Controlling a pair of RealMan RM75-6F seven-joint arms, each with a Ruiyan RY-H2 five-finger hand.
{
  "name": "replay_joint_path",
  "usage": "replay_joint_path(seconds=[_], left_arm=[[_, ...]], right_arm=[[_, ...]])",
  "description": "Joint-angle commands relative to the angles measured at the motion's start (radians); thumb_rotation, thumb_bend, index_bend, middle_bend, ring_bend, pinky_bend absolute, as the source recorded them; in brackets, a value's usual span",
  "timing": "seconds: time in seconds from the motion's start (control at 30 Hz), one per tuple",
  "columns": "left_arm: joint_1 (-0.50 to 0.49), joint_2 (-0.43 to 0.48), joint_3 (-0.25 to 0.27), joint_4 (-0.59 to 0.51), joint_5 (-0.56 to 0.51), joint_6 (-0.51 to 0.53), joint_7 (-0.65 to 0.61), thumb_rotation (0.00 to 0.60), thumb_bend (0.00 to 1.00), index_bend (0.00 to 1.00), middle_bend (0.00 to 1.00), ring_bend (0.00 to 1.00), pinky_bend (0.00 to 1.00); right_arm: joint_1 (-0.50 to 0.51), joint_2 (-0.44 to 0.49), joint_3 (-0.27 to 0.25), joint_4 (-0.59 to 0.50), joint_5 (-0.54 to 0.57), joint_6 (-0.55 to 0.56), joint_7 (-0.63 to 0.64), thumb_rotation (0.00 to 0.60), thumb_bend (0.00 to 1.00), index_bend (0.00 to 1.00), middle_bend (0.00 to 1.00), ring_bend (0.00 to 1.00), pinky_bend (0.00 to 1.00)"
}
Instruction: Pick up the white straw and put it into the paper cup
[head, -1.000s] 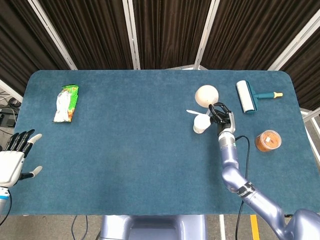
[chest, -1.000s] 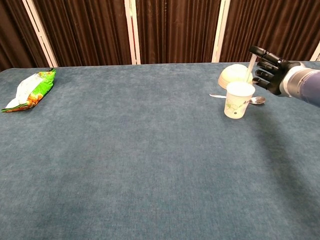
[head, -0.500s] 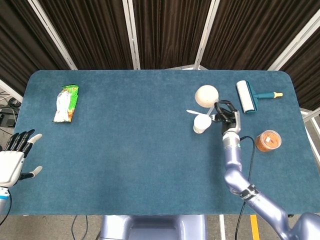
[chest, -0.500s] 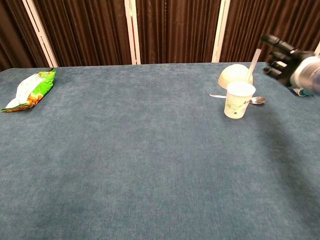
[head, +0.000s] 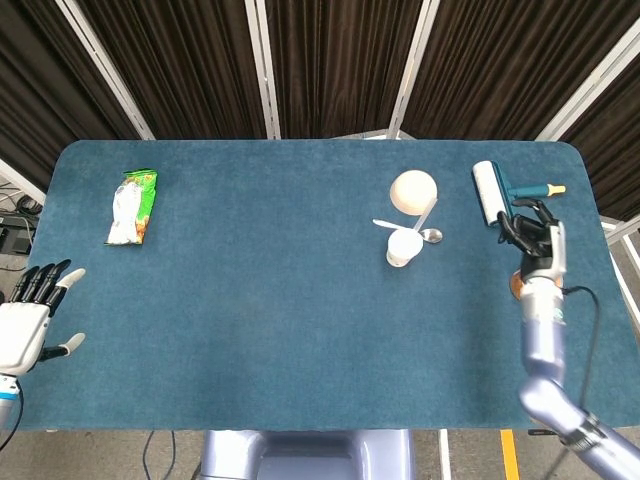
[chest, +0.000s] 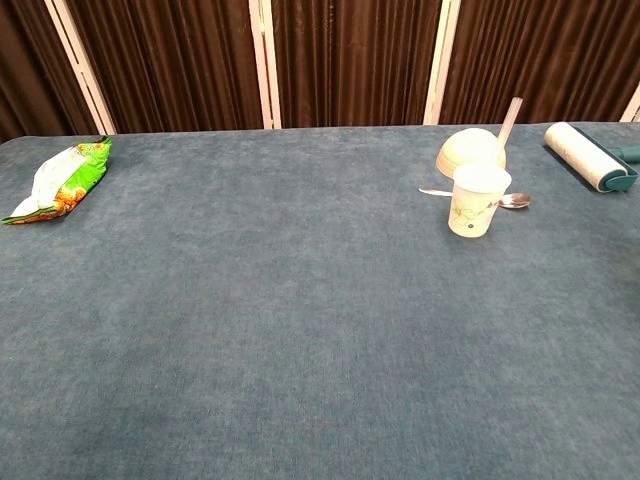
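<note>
The white paper cup (head: 403, 249) (chest: 476, 200) stands upright right of the table's middle. The white straw (head: 427, 215) (chest: 508, 120) stands in it, leaning up and to the right over the rim. My right hand (head: 530, 232) hovers well to the right of the cup, near the table's right edge, holding nothing, with its fingers loosely apart. My left hand (head: 28, 322) is off the table's front left corner, fingers spread and empty. Neither hand shows in the chest view.
A cream bowl (head: 413, 190) (chest: 470, 150) lies upside down behind the cup, with a metal spoon (head: 429, 236) (chest: 514, 201) beside it. A lint roller (head: 490, 193) (chest: 588, 156) lies at the back right. An orange-filled tub (head: 514, 285) peeks from under my right wrist. A green snack bag (head: 133, 207) (chest: 58, 180) lies far left.
My right hand has let go of the straw, which now stays in the cup, and has drawn back to the right, out of the chest view. The left hand has not moved.
</note>
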Motion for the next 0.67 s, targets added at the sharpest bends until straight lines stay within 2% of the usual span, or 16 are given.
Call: replay_joint_path(seconds=[0.03,0.13,0.2,0.23,0.3,0.37,0.47,0.67], left_arm=[[0.0,0.0,0.0,0.001,0.001,0.001,-0.001,0.6,0.22,0.13,0.0,0.0,0.0],[0.001,-0.002,0.0,0.0,0.001,0.002,0.002,0.6,0.22,0.13,0.0,0.0,0.0],[0.001,-0.002,0.0,-0.001,0.0,0.002,0.003,0.6,0.22,0.13,0.0,0.0,0.0],[0.001,-0.002,-0.001,-0.002,-0.002,0.002,0.004,0.6,0.22,0.13,0.0,0.0,0.0],[0.001,-0.002,-0.002,-0.003,-0.004,0.001,0.004,0.6,0.22,0.13,0.0,0.0,0.0],[0.001,-0.002,-0.002,-0.004,-0.005,0.0,0.004,0.6,0.22,0.13,0.0,0.0,0.0],[0.001,-0.002,-0.002,-0.004,-0.006,0.0,0.003,0.6,0.22,0.13,0.0,0.0,0.0],[0.002,0.0,0.0,-0.002,-0.003,0.001,-0.006,0.6,0.22,0.13,0.0,0.0,0.0]], right_arm=[[-0.138,0.182,-0.095,-0.152,-0.183,-0.024,-0.047,0.6,0.2,0.33,0.27,0.16,0.21],[-0.201,0.259,-0.173,-0.176,-0.368,0.004,-0.055,0.6,0.2,0.21,0.05,0.0,0.02],[-0.226,0.292,-0.227,-0.167,-0.474,0.031,-0.072,0.6,0.19,0.16,0.0,0.0,0.0],[-0.244,0.314,-0.27,-0.15,-0.55,0.064,-0.112,0.6,0.19,0.14,0.0,0.0,0.0],[-0.258,0.327,-0.316,-0.118,-0.62,0.112,-0.165,0.6,0.19,0.12,0.0,0.0,0.0],[-0.267,0.331,-0.343,-0.093,-0.655,0.146,-0.209,0.6,0.18,0.09,0.0,0.0,0.0],[-0.288,0.327,-0.397,-0.018,-0.727,0.233,-0.37,0.6,0.18,0.04,0.0,0.0,0.0],[-0.29,0.283,-0.432,0.051,-0.774,0.362,-0.612,0.6,0.18,0.02,0.0,0.0,0.0]])
